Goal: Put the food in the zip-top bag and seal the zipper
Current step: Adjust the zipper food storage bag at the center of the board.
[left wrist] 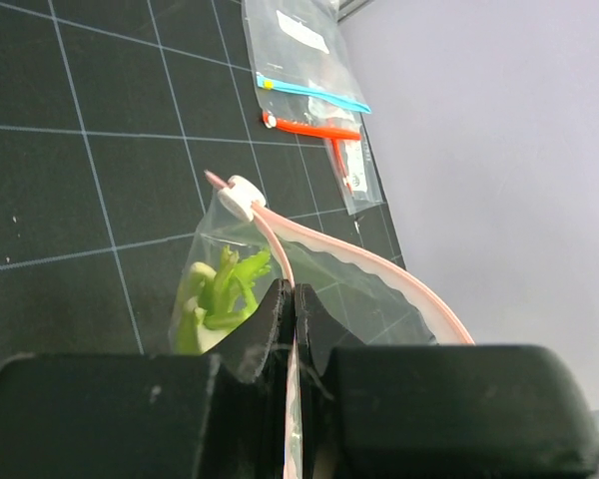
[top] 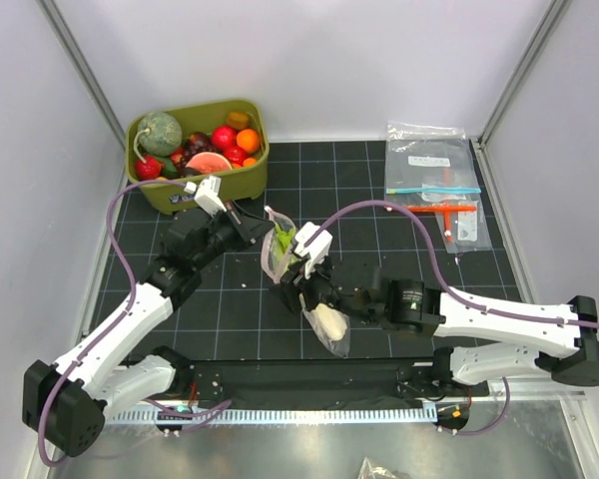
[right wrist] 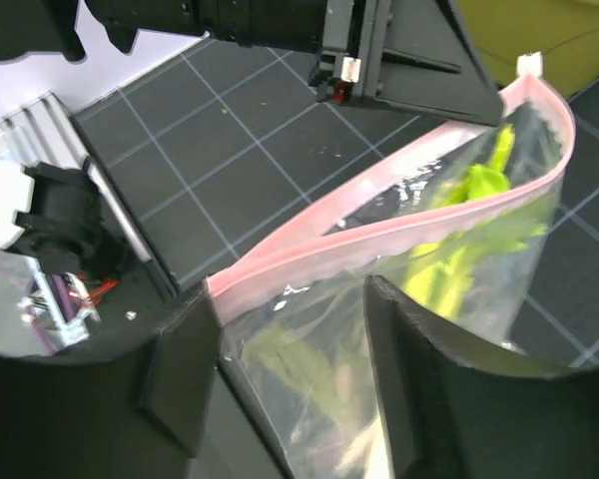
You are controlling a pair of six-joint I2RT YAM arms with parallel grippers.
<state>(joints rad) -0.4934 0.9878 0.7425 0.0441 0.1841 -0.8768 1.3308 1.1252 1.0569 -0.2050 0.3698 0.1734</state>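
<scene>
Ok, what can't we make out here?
1. Whether the right gripper pinches the bag: right wrist, the gripper itself covers the contact; top, too small.
2. Bag's bottom: right wrist, cut by lower edge.
3. Zipper inside the left gripper: left wrist, the gripper hides it.
4. Leek detail: right wrist, blurred.

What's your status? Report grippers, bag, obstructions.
Left gripper shut on the zipper strip. Right gripper straddling the zip-top bag, grip unclear. One leek inside, zipper open, other food in the bin. Nothing in the way.

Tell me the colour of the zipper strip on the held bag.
Pale pink zipper, clearest in the right wrist view.
</scene>
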